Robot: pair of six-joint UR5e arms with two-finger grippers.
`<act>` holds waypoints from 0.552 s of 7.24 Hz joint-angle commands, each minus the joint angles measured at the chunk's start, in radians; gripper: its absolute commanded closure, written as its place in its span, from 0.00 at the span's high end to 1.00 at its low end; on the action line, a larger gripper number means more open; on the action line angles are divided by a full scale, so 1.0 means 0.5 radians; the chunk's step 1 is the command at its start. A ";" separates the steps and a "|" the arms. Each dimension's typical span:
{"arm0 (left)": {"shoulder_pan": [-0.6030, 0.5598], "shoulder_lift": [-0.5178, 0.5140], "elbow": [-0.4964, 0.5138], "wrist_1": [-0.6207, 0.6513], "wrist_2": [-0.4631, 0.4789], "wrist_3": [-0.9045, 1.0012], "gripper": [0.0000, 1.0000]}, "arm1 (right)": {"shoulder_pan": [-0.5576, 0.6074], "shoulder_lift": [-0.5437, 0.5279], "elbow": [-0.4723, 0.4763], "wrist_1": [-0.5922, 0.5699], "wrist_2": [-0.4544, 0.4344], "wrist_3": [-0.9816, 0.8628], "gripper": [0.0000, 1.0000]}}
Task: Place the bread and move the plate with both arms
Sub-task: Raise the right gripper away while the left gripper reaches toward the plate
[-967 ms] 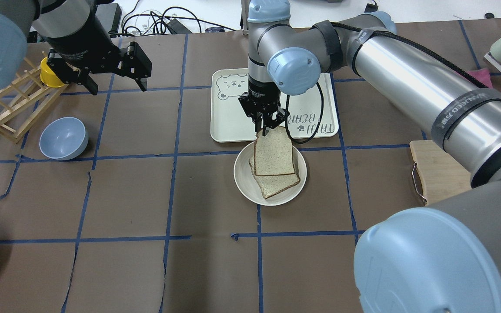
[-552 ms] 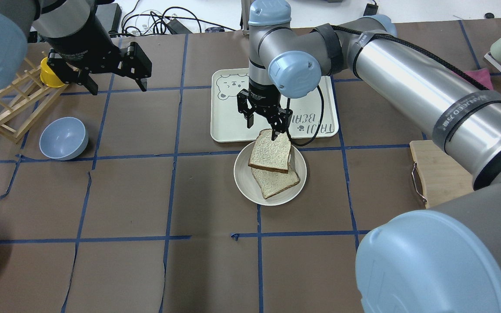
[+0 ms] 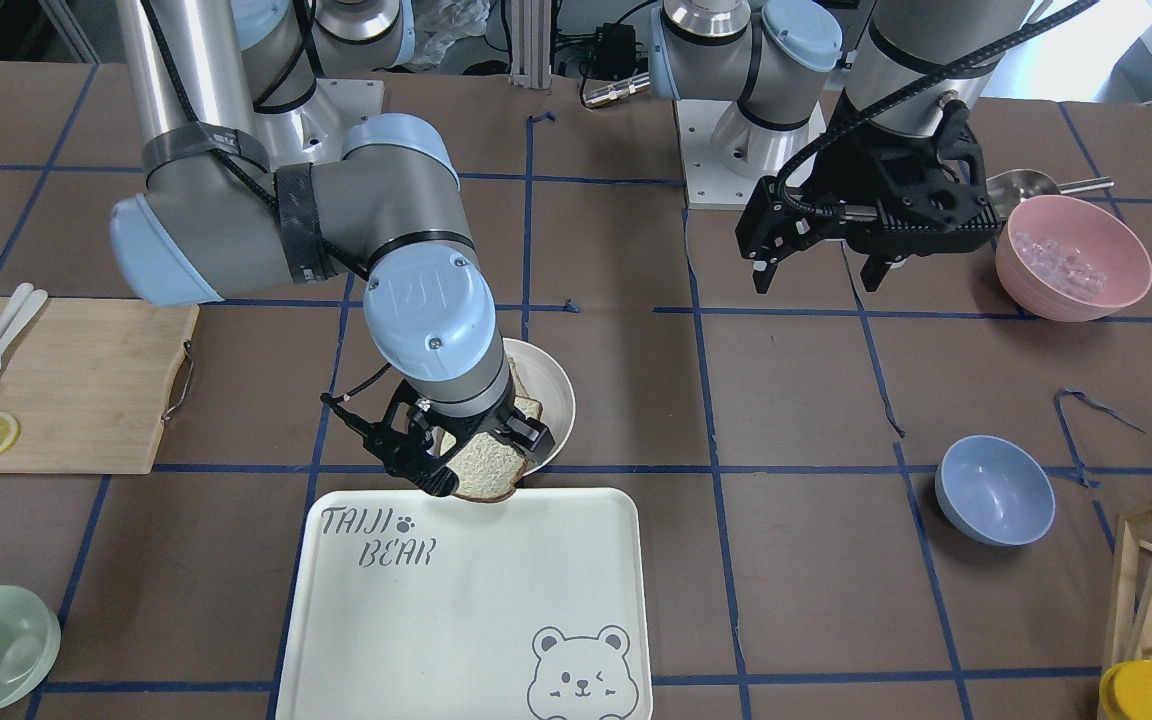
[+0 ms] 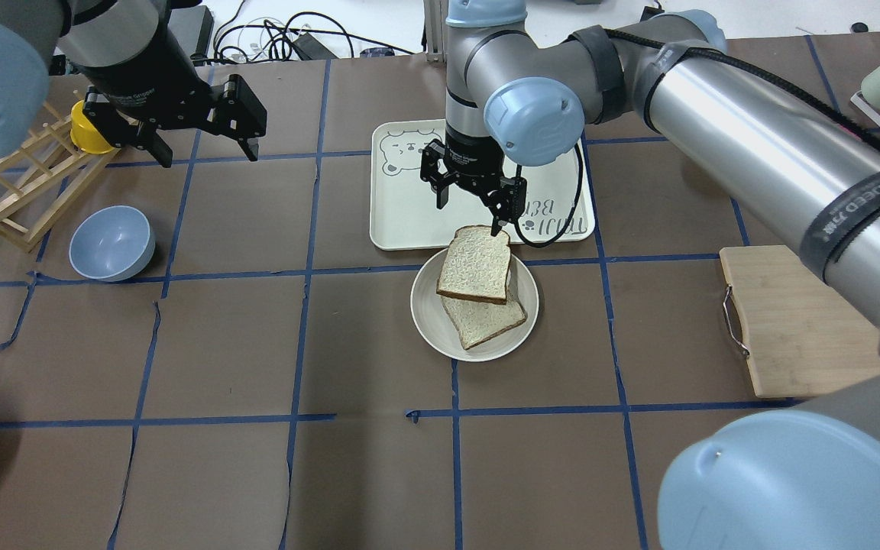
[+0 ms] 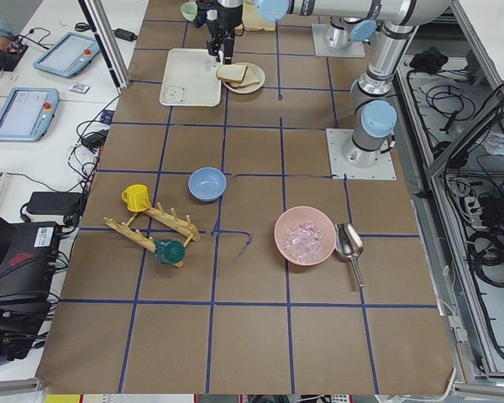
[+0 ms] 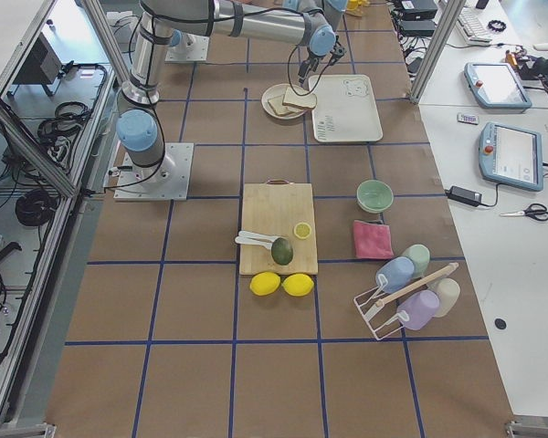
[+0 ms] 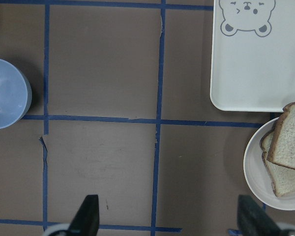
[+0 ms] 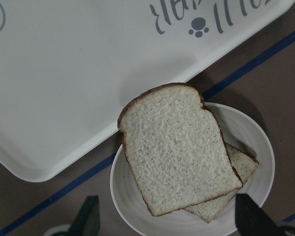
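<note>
The bread [image 4: 474, 263] lies on top of a second slice [image 4: 490, 321] in the cream plate [image 4: 425, 313]. Its far edge overhangs the plate's rim toward the tray. My right gripper [image 4: 470, 206] is open and empty, just above and beyond that far edge. Its wrist view shows the bread [image 8: 177, 147] on the plate [image 8: 258, 140] between the open fingertips [image 8: 88, 216]. The front view shows the right gripper [image 3: 476, 465] over the bread [image 3: 486, 470]. My left gripper [image 4: 203, 145] is open and empty, hovering far to the left; it also shows in the front view [image 3: 821, 275].
The white bear tray [image 4: 402, 206] lies just beyond the plate. A blue bowl [image 4: 111, 243] and a wooden rack with a yellow cup [image 4: 88, 130] are at the left. A cutting board [image 4: 784, 321] is at the right. A pink bowl [image 3: 1071, 255] stands near the left arm.
My right gripper opened and let go of the bread, which dropped from hanging upright to lying on the lower slice. The gripper then pulled back toward the tray. The left arm stayed still.
</note>
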 commanded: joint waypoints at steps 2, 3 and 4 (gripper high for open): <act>-0.003 0.018 -0.040 -0.002 -0.003 -0.007 1.00 | -0.325 -0.293 0.127 0.016 -0.081 -0.556 1.00; 0.000 0.037 -0.086 -0.002 -0.079 -0.007 1.00 | -0.429 -0.437 0.292 0.004 -0.145 -0.738 1.00; 0.000 0.040 -0.135 0.022 -0.119 -0.019 1.00 | -0.506 -0.545 0.449 -0.054 -0.230 -0.815 1.00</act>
